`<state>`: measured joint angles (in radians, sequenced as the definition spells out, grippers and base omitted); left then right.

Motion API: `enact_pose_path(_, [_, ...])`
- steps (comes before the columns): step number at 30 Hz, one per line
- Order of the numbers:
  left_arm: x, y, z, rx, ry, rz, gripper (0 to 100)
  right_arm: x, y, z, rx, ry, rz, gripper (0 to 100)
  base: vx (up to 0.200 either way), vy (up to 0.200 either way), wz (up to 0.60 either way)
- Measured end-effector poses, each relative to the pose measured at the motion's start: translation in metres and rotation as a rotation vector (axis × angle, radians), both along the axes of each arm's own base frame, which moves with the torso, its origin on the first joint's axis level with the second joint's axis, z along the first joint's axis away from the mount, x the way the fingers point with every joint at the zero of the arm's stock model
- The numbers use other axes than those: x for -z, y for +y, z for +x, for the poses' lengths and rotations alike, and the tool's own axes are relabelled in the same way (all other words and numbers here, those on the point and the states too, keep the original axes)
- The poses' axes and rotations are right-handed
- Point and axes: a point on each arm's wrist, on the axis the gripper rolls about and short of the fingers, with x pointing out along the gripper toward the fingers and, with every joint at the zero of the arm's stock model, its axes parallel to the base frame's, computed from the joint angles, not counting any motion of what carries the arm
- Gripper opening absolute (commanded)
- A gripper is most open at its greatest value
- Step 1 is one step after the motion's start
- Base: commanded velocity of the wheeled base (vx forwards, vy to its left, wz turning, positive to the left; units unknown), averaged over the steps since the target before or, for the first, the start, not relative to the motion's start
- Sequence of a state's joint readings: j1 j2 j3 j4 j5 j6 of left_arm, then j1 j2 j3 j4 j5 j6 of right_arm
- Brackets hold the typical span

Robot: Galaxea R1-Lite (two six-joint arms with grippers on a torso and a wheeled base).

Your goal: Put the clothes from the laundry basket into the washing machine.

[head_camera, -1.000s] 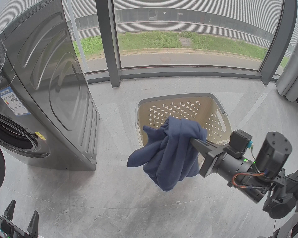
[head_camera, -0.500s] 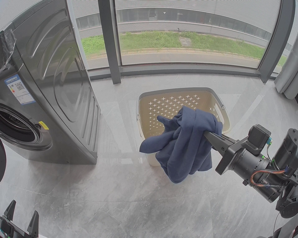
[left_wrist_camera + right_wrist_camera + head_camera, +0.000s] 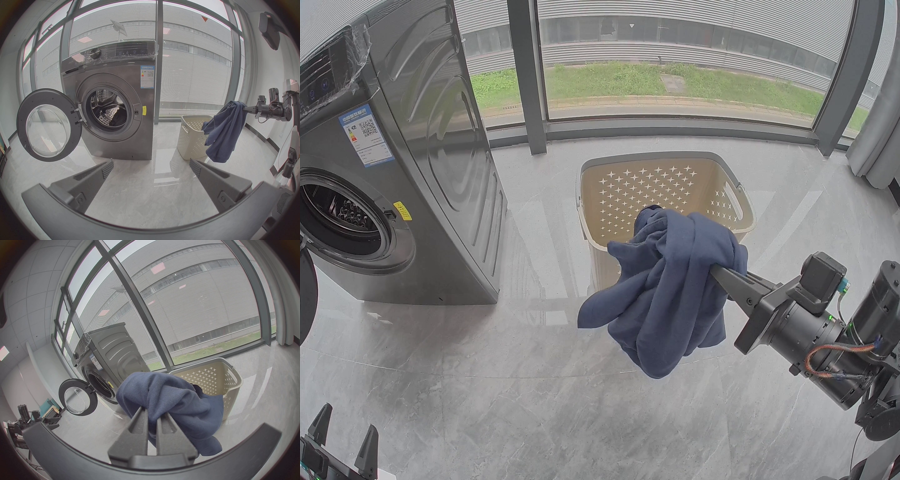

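A dark blue garment [image 3: 665, 287] hangs in the air in front of the beige laundry basket [image 3: 594, 181], held by my right gripper [image 3: 720, 273], which is shut on its top fold. The same garment [image 3: 175, 402] drapes over the gripper's closed fingers [image 3: 142, 424] in the right wrist view. The grey washing machine [image 3: 437, 162] stands at the left with its round door [image 3: 48, 125] swung open; dark cloth lies inside the drum [image 3: 109, 109]. My left gripper [image 3: 344, 440] sits low at the near left, open, holding nothing.
Floor-to-ceiling windows [image 3: 675, 62] run behind the basket. A grey curtain [image 3: 878, 147] hangs at the far right. Bare grey floor [image 3: 506, 387] lies between the machine, the basket and my arms.
The camera has shifted: machine and basket sit farther right and up, and the drum opening shows more. The right gripper holds the garment much as before.
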<state>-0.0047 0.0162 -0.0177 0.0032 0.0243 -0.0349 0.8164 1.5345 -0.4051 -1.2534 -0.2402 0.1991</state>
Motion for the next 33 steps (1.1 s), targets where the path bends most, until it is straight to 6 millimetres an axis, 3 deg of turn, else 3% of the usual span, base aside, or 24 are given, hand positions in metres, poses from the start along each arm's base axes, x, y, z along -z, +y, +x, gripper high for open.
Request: enact_pose_path(33, [-0.0001,0.0000,0.0000,-0.001,-0.001,-0.008,100,-0.0002,-0.0008,0.0020,0.009,0.001,0.002,0,0.000,0.200,0.00])
